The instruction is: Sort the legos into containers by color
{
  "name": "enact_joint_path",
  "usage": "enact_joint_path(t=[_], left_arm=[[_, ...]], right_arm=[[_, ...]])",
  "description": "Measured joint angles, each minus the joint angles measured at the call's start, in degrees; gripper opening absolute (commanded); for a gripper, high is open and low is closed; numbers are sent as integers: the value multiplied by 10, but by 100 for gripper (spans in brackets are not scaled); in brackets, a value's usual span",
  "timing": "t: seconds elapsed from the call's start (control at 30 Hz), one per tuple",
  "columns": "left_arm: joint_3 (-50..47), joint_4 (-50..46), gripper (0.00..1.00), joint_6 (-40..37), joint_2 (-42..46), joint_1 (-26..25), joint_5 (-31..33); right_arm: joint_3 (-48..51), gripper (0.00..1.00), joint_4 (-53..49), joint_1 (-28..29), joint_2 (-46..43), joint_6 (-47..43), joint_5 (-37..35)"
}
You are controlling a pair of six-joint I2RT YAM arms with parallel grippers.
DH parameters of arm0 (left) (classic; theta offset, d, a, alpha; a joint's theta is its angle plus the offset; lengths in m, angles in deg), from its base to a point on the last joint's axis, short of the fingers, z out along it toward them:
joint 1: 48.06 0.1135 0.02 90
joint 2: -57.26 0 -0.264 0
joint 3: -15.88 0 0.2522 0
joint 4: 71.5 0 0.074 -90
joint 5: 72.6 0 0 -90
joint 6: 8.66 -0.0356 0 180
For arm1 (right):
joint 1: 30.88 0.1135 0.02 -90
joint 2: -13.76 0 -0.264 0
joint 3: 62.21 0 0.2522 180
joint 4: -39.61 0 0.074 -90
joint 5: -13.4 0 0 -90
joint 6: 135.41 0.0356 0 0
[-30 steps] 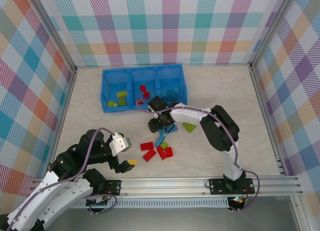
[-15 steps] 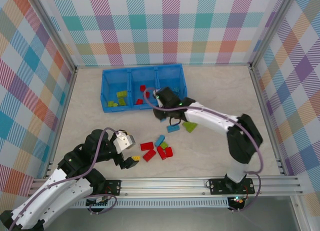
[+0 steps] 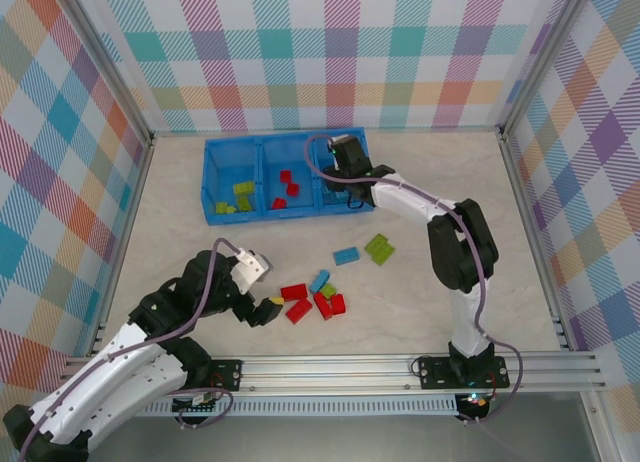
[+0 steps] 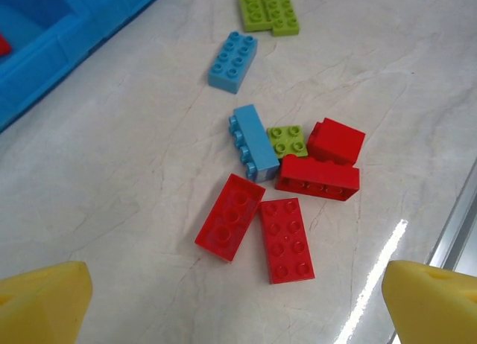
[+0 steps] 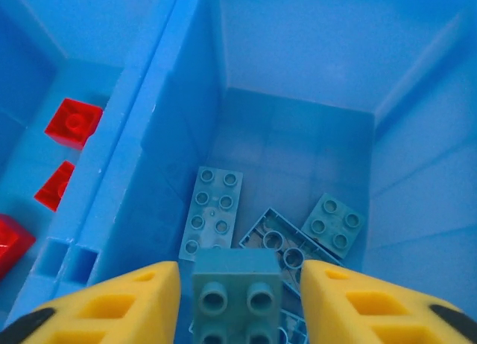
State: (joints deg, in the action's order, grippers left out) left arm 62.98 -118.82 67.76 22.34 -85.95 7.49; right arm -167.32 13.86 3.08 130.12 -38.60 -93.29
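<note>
Between the yellow fingers of the right pincer (image 5: 237, 273) sits a small blue brick (image 5: 237, 295). A sliver of gap shows on each side, so the jaws stand narrowly parted, and I judge the brick let go rather than clamped. A second ago this pincer was down among the loose bricks on the table. It has since swung up to the tray (image 3: 208, 182) and now hangs over the right-hand compartment (image 5: 298, 128), so one more blue piece is as good as sorted.

Beneath it lie dull blue studded plates (image 5: 212, 210), one flipped to show its hollow rings. To its left, past the glossy opaque blue wall (image 5: 160, 135), are sorted red bricks (image 5: 72, 122).

The left pincer (image 4: 238, 303) gapes wide, holding nothing, and has edged nearer the pile. Ahead of it lie hard, shiny loose red bricks (image 4: 229, 226), a blue brick on its side (image 4: 250, 141) and a small green square (image 4: 287, 141), all on the smooth, pale marbled tabletop (image 4: 112, 210).
</note>
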Motion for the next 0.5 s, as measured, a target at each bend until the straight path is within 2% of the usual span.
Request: enact_joint_path(t=[0.17, 0.27, 0.37, 0.5], left_arm=[[7, 1, 100, 17, -19, 14, 2], [14, -2, 100, 30, -32, 15, 1], [39, -12, 100, 73, -62, 15, 1], [89, -11, 100, 187, -125, 7, 17]], right_arm=[[-14, 52, -10, 0, -16, -5, 3], [7, 57, -23, 0, -68, -1, 17], [84, 67, -30, 0, -184, 7, 56], [173, 82, -60, 0, -367, 19, 138]])
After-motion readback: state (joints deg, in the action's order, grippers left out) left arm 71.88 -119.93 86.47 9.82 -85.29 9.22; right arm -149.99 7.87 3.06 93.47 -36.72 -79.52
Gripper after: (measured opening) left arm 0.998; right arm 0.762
